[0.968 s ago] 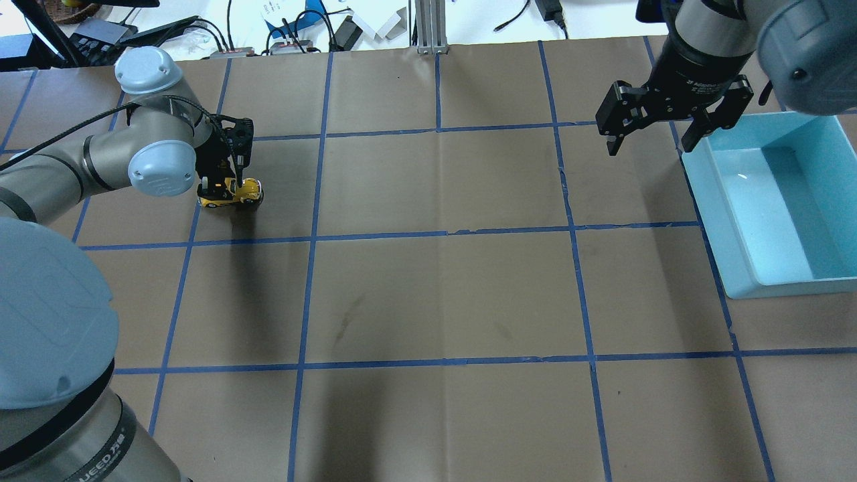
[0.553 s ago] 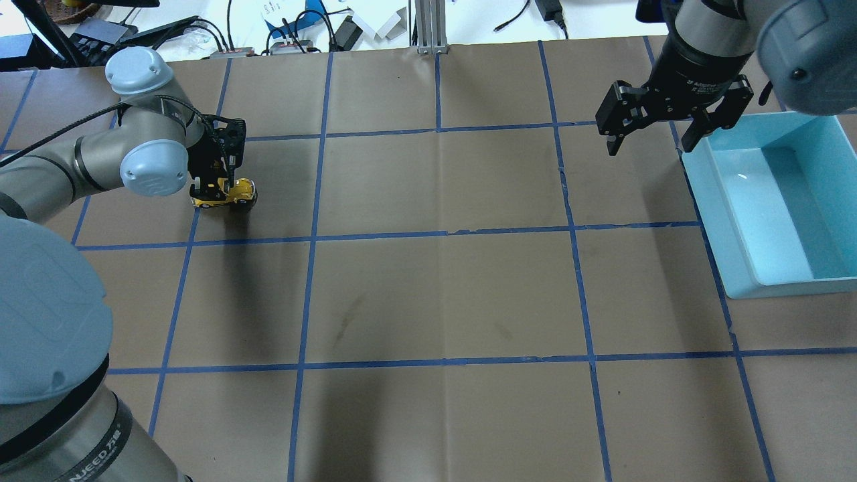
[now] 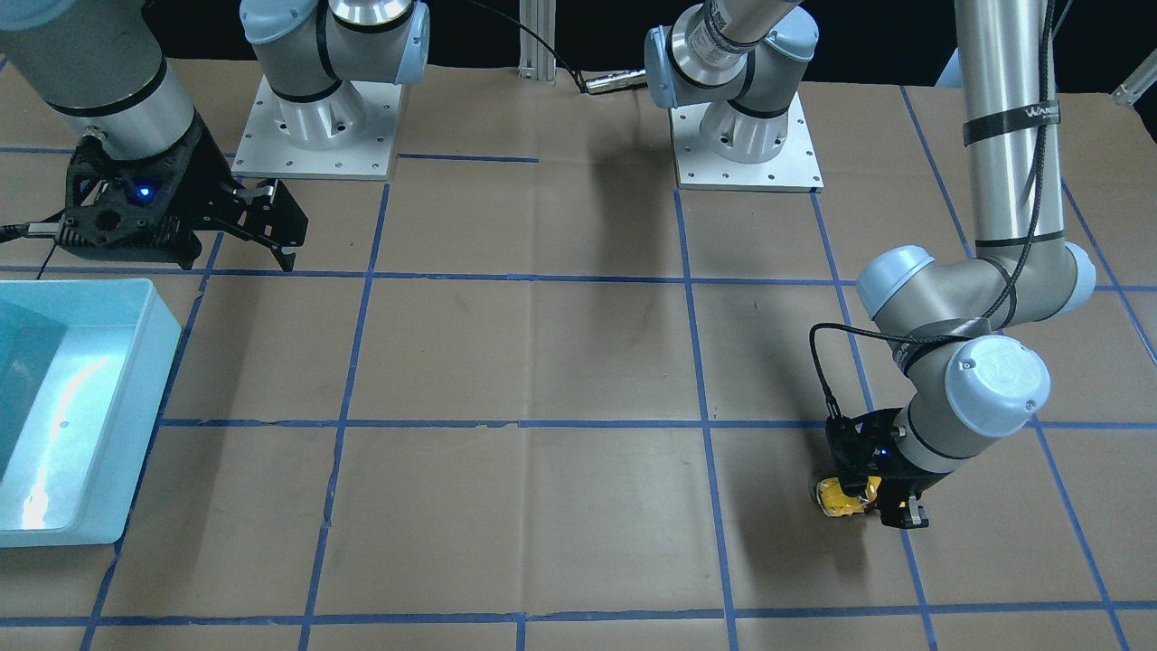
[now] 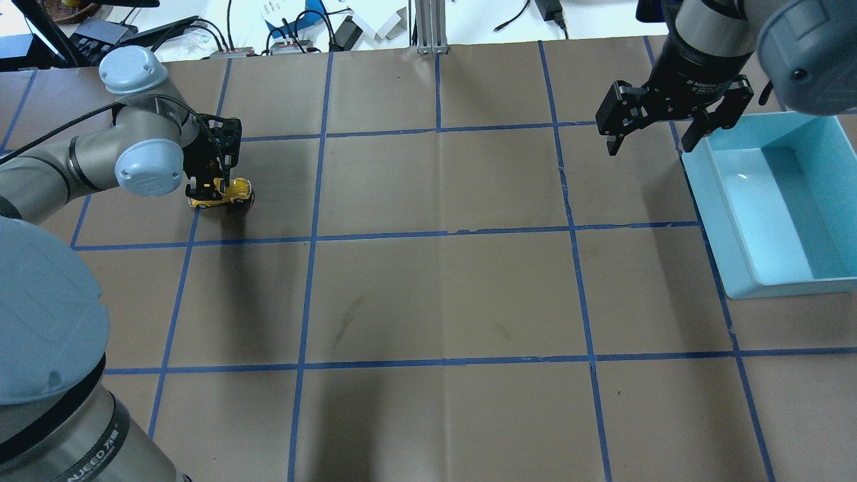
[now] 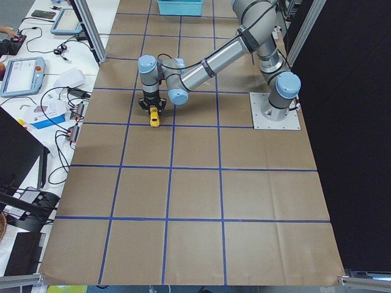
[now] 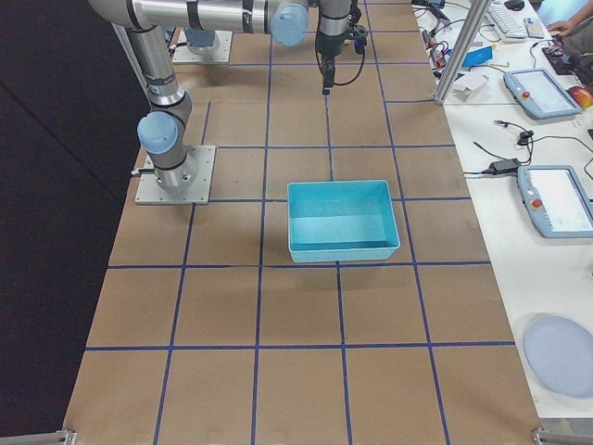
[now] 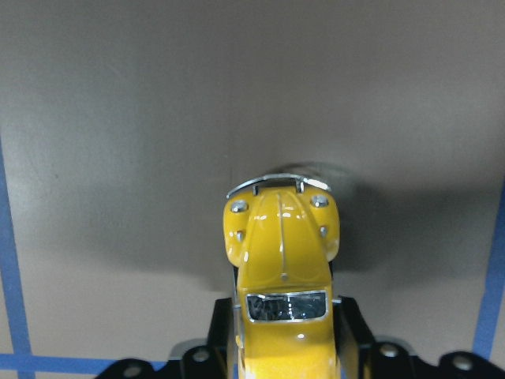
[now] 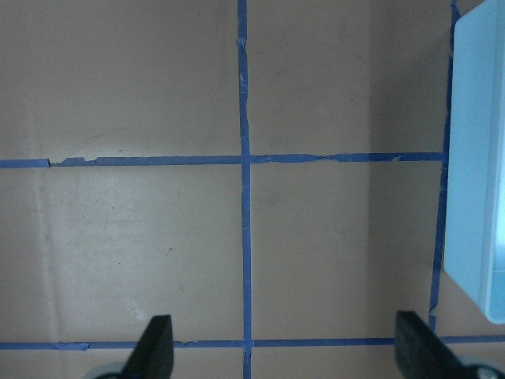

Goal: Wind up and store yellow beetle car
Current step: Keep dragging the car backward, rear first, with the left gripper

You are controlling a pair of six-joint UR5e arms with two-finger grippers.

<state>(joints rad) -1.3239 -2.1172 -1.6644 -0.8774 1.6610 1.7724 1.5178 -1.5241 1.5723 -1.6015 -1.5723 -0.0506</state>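
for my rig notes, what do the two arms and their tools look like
Left arm and right arm: silver tubes, pale blue-grey round joint caps. Black two-finger left tool and right tool. A black cable runs along the left arm; white lettering on the right wrist's black collar.

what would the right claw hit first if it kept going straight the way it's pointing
The right claw points down at the paper-covered table, so it would likely meet bare paper by a blue tape line first. The light blue bin sits off to one side, outside that line.
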